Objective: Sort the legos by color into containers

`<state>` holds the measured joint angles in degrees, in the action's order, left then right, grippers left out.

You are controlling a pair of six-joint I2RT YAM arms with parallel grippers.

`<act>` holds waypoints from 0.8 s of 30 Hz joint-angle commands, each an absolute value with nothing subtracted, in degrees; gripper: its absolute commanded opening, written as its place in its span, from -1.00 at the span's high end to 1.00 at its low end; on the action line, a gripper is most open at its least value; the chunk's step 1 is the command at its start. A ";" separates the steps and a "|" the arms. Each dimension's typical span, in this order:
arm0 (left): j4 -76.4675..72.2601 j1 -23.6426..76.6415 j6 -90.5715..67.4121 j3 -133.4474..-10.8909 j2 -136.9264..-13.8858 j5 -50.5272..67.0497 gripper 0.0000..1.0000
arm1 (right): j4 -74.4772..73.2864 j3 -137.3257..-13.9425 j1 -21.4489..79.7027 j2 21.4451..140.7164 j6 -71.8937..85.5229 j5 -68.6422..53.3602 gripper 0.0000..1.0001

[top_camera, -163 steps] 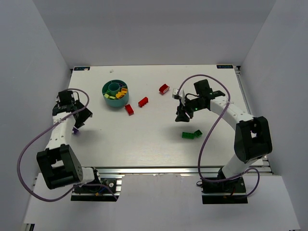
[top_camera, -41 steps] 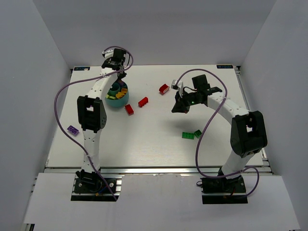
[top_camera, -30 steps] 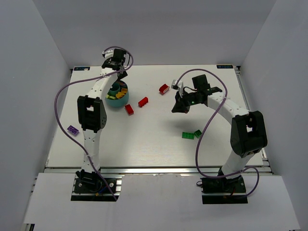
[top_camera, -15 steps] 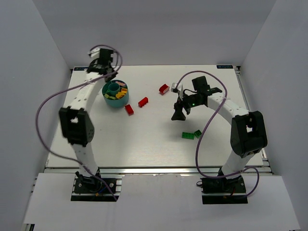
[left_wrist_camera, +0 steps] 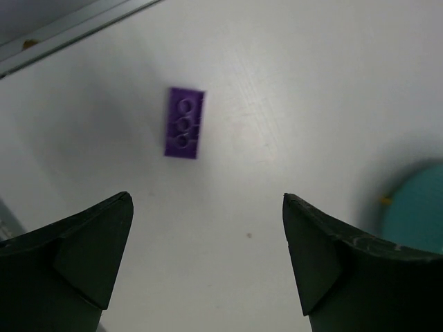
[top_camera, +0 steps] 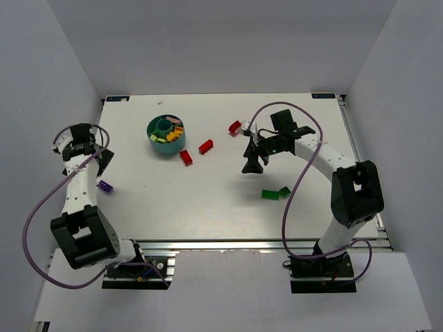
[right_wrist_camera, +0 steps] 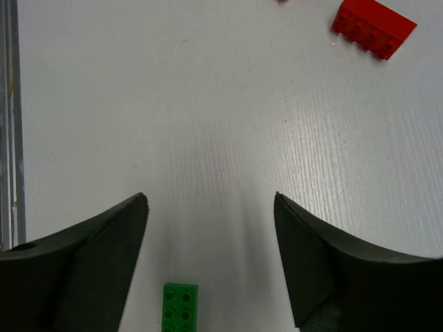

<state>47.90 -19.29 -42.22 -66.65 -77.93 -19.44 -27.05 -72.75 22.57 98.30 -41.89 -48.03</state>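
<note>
**Legos on the worktop [top_camera: 208, 200]: 6.**
- 3 red: the near red lego [top_camera: 185, 158], the middle red lego [top_camera: 205, 146] and the far red lego [top_camera: 235, 127] lie in a loose line running right from the teal cup [top_camera: 165, 136]. None touches another.
- 2 green: the green legos [top_camera: 270, 194] lie touching each other, right of centre.
- 1 purple: the purple lego [top_camera: 105, 185] lies flat near the left edge, well apart from the cup.

**Cup: 1.** It stands upright at the far left, with compartments around a central tube. The right-hand compartments hold yellow and orange legos, but their number cannot be told.

**Claws: 2.**
- The left claw [left_wrist_camera: 208, 200] is spread wide and grips nothing. The purple lego lies ahead of its fingertips, and the cup's rim shows at the right edge of the left wrist view.
- The right claw [right_wrist_camera: 209, 196] is also spread wide and empty. It hangs over bare worktop between the far red lego and the green legos.
</note>
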 commanded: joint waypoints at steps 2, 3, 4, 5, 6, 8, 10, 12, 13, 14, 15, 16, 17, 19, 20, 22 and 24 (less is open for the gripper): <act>48.61 -20.83 -40.87 -61.01 -76.81 -22.15 -0.96 | -28.82 -76.98 24.43 98.52 -42.10 -48.43 -0.43; 48.08 -20.74 -40.78 -60.39 -77.25 -22.41 -0.95 | -29.26 -77.25 24.61 98.87 -42.01 -48.34 -0.37; 47.03 -20.83 -40.78 -59.51 -77.69 -22.76 -0.94 | -30.22 -77.52 25.04 99.49 -41.92 -48.08 -0.26; 46.50 -20.83 -40.87 -59.15 -78.57 -23.98 -0.93 | -30.84 -78.13 25.22 99.75 -42.01 -47.82 -0.20; 46.06 -20.74 -40.78 -58.89 -79.10 -24.52 -0.92 | -31.55 -78.57 25.40 100.10 -42.27 -47.29 -0.18; 44.30 -20.83 -40.08 -58.28 -80.41 -26.44 -0.89 | -34.00 -80.23 25.93 101.16 -43.67 -46.50 -0.16; 42.03 -20.83 -38.77 -57.83 -81.12 -27.33 -0.87 | -35.59 -81.47 26.45 102.21 -44.56 -45.80 -0.21; 40.44 -20.83 -38.15 -57.48 -82.52 -28.21 -0.82 | -37.09 -83.57 26.80 103.00 -45.44 -44.66 -0.25; 38.60 -20.92 -37.36 -57.31 -83.14 -28.21 -0.80 | -37.79 -84.45 27.24 104.05 -45.53 -44.30 -0.29; 37.80 -20.83 -37.09 -57.22 -83.75 -28.30 -0.79 | -39.19 -85.51 27.42 104.76 -45.61 -44.12 -0.30; 37.01 -20.83 -36.83 -56.78 -85.24 -28.56 -0.76 | -40.07 -87.87 27.68 106.24 -45.70 -44.03 -0.31; 35.52 -20.83 -36.39 -56.60 -85.86 -28.74 -0.74 | -41.12 -89.11 27.77 107.22 -45.88 -44.03 -0.32; 34.55 -20.92 -36.13 -56.34 -86.57 -28.65 -0.71 | -43.05 -90.51 27.95 108.01 -46.05 -44.03 -0.32; 31.83 -20.92 -35.60 -55.29 -88.41 -28.13 -0.64 | -44.90 -94.28 28.21 110.38 -46.67 -43.86 -0.32; 30.86 -20.92 -35.25 -55.11 -89.03 -27.69 -0.61 | -45.70 -95.44 28.30 111.09 -46.84 -43.60 -0.32; 28.48 -20.83 -34.72 -54.93 -90.87 -27.42 -0.54 | -47.19 -98.16 28.56 112.67 -46.93 -43.42 -0.32; 26.73 -20.92 -34.19 -55.37 -92.10 -27.33 -0.52 | -47.90 -99.40 28.74 113.72 -46.67 -43.33 -0.33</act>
